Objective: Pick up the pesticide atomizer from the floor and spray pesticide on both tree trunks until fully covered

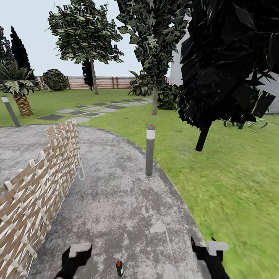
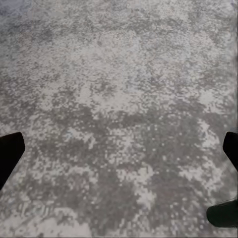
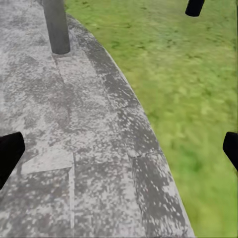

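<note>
Two trees (image 1: pixel 94 79) (image 1: pixel 154 99) with pale trunks far ahead on the lawn (image 1: pixel 232 174), near stepping stones (image 1: pixel 83 112). Closer: grey path (image 1: pixel 116 193), post (image 1: pixel 150 150), lattice fence (image 1: pixel 38 186). Left gripper (image 2: pixel 119 153) and right gripper (image 3: pixel 119 153) spread wide, empty.

You have nothing to read here: no lettering, label, brand, number or sign stands on the grey round bollard post with a red-dotted cap (image 1: pixel 150 150) or the pale woven lattice fence (image 1: pixel 38 182).
</note>
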Controlling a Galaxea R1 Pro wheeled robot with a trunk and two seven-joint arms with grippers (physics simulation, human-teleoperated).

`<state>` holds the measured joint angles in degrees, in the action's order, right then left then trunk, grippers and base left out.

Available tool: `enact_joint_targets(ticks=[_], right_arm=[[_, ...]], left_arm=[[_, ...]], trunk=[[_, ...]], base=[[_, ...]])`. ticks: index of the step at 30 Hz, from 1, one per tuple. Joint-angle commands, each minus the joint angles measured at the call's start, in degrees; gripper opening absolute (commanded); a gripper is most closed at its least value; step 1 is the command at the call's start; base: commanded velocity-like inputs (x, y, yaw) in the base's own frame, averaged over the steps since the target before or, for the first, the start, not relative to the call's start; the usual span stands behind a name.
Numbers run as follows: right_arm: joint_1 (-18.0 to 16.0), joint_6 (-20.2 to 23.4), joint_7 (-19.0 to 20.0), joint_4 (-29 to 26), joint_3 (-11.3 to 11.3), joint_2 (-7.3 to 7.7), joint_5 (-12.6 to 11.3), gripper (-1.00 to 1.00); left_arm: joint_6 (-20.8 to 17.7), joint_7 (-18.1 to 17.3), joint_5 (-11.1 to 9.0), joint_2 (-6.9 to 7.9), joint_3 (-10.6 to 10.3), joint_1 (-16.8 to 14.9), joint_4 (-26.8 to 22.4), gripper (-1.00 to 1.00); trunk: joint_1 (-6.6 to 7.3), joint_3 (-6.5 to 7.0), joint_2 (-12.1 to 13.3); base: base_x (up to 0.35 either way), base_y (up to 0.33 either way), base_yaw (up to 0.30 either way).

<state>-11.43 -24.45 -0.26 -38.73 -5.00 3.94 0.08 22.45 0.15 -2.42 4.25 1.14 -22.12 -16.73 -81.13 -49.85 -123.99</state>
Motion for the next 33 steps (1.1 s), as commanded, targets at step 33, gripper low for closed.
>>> enact_joint_targets(ticks=[33], right_arm=[[-12.7, 10.2, 0.2, 4.1, 0.0, 0.45, 0.6, 1.0]], left_arm=[[-8.5, -0.2, 3.1, 0.13, -2.4, -7.6, 0.3, 1.0]], trunk=[[-2.86, -2.69, -5.2]], base=[[0.0, 0.0, -0.081]])
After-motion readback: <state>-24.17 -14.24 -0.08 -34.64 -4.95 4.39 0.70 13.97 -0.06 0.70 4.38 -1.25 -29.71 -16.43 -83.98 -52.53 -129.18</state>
